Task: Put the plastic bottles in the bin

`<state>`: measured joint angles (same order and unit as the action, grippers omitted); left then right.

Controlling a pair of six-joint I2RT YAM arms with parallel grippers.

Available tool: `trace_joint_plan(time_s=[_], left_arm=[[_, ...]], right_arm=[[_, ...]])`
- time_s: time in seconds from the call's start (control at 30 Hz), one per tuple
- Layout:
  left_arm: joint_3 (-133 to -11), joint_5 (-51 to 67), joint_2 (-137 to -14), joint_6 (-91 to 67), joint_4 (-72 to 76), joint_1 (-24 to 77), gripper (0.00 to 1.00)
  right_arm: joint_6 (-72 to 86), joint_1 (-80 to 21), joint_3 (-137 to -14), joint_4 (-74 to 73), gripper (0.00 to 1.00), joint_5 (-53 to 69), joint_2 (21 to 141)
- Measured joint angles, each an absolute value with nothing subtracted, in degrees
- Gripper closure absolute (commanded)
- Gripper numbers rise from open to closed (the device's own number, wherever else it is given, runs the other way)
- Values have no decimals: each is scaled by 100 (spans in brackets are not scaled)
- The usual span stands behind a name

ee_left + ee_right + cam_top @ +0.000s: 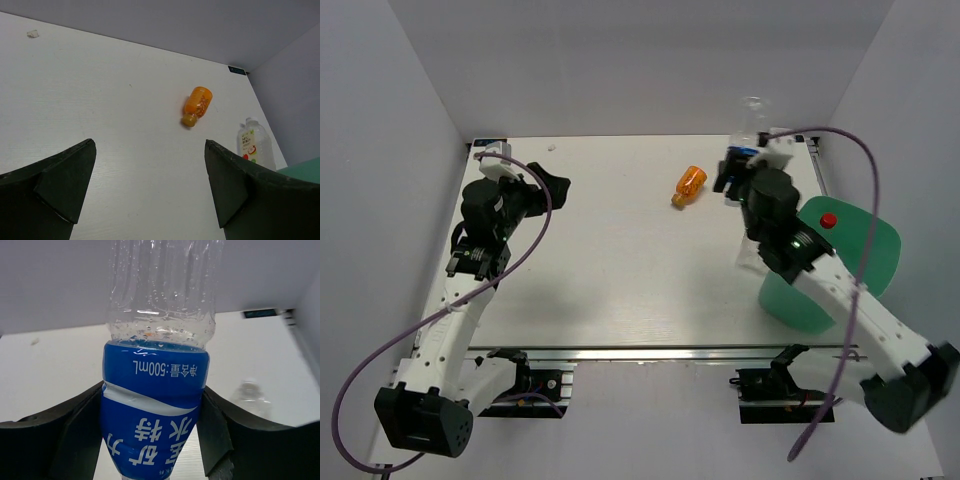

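Gripping a blue-labelled bottle (152, 405), your right gripper (738, 168) is clamped on the label band, one finger on each side. That looks like a sensible hold, since the printed sleeve should slip less than the bare, droplet-beaded wall beyond it. The grasp sits at the far right of the worktop (610, 270), just beyond the mint-green bin (875, 250), so the carry you need is a short swing back over the rim. A red cap (828, 220) already shows inside the bin, though the right arm hides much of the tub, so you cannot count what else lies in it. Your left gripper (150, 150) hangs with fingers well apart and nothing between them, aimed across the bare boards at the orange bottle (197, 105), which lies on its side near the far middle. A green-and-white-labelled bottle (254, 145) lies on its side close to the bin's left wall. Watch that one as you bring the blue bottle across, because a low pass could knock into it.
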<state>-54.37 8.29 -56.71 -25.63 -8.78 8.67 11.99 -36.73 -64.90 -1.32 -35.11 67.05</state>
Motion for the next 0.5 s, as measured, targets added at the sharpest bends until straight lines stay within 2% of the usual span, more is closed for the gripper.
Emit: trace_joint_plan(time_s=[0.23,0.3,0.33,0.37,0.5], left_arm=[[-5284,1203,-5459,-2443,-644,869,2],[-5284,1253,-5439,-2416,-600,869,2],[-5284,1262,-5439,-2399,-572,869,2],[-5284,1269,-5441,-2397,-561,869,2],[-5284,1291,-5494,-2386,-534,869,2]], right_arm=[[840,-2961,-5393,-346,58,-4462,4209],[838,-2930,-5103,-386,56,-4764,3671],[856,-2919,-5006,-432,49,-4963,3468],[886,-2915,-4956,-521,49,-5146,3350],[956,-2908,-4834,-871,42,-5905,3267]])
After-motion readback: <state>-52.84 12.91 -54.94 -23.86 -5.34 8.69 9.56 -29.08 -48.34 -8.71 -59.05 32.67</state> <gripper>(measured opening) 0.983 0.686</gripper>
